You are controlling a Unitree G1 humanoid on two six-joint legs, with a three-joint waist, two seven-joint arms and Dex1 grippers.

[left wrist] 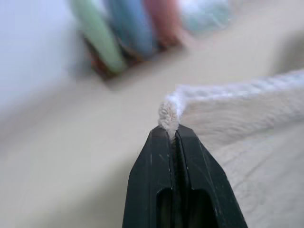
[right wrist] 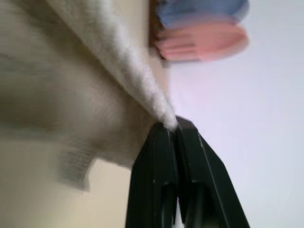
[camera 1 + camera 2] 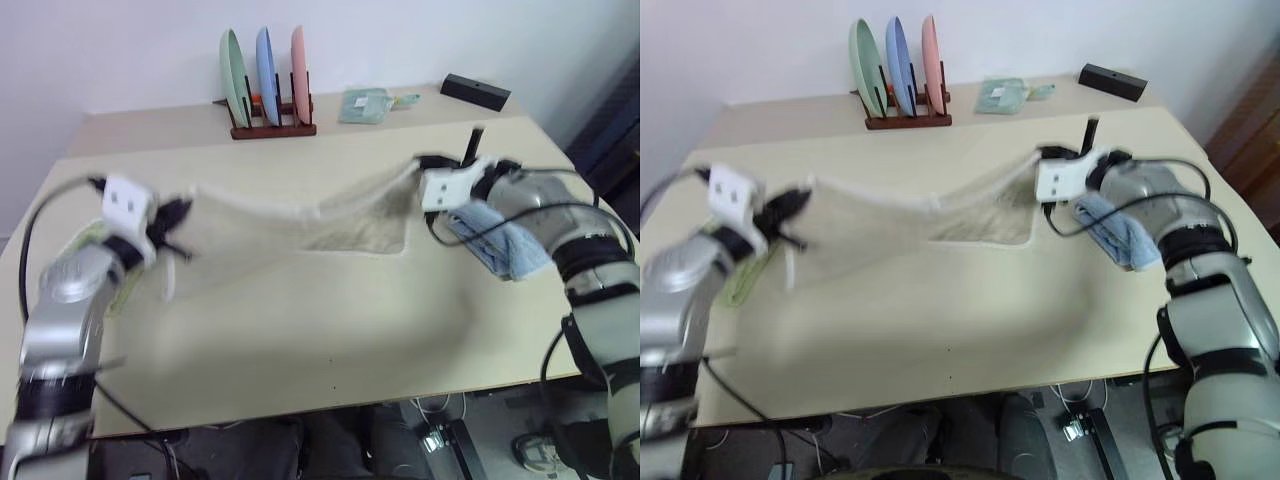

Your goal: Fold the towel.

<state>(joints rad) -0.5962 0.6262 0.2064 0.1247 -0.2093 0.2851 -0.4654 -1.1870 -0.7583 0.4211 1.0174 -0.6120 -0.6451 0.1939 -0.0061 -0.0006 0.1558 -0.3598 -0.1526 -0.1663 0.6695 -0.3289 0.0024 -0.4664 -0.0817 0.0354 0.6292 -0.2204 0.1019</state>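
The beige towel [image 3: 300, 225] hangs stretched above the table between my two grippers, sagging in the middle, with its lower part still resting on the tabletop. My left gripper [image 3: 185, 222] is shut on one corner of the towel [image 1: 247, 137], which bunches at its tips [image 1: 169, 129]. My right gripper [image 3: 425, 165] is shut on the opposite corner of the towel [image 2: 71, 95], pinched at its tips [image 2: 170, 124].
A wooden rack [image 3: 270, 125] with green, blue and pink plates stands at the table's back. A light green cloth [image 3: 365, 105] and a black box [image 3: 475, 92] lie behind. A light blue towel [image 3: 500, 240] lies under my right arm, and a light green towel [image 3: 740, 285] beneath my left.
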